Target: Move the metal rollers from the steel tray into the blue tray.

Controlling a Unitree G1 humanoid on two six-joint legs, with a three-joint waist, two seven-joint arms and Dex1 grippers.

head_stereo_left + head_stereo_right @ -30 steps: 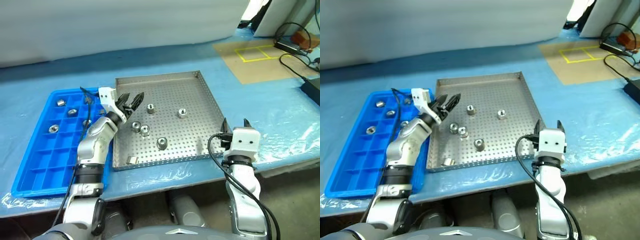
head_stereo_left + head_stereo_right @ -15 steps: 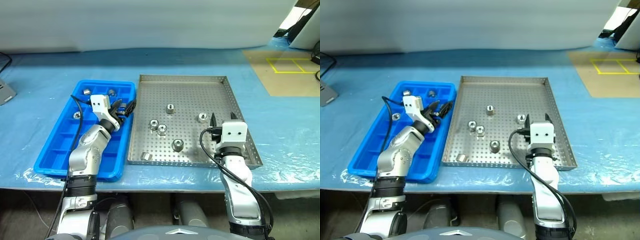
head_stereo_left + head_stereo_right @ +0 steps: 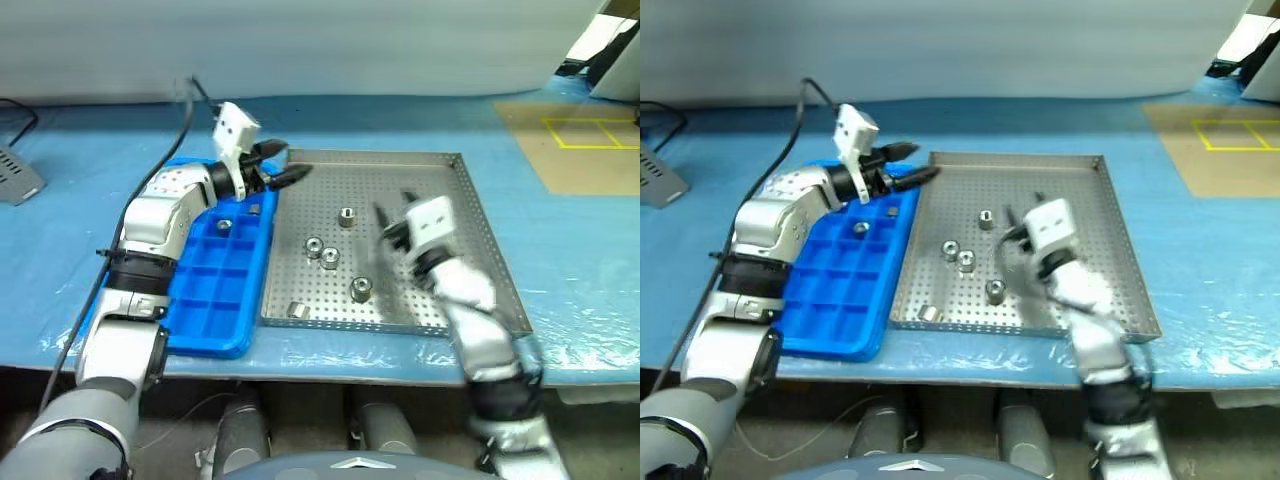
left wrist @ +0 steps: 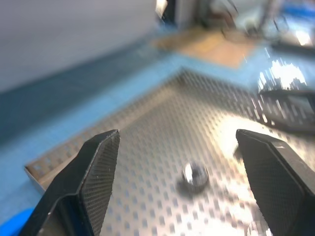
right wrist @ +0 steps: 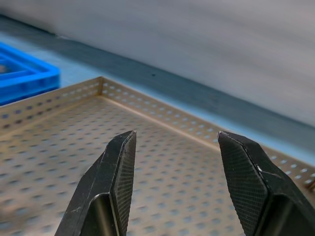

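Note:
The steel tray holds several metal rollers: one far off, a pair side by side, one nearer, and one lying by the front rim. To its left the blue tray holds two rollers in its far compartments. My left gripper hangs open and empty over the steel tray's far left corner, pointing across it; a roller lies ahead of its fingers. Over the tray's middle right, my right gripper is blurred, open with nothing between its fingers.
Both trays lie on a table under blue plastic sheet. A grey wall panel stands behind. A brown board with yellow tape lies at the far right, a dark device at the far left.
The left arm rose and swung right, from over the blue tray to the steel tray's far left corner. The right gripper moved forward over the steel tray. The camera turned.

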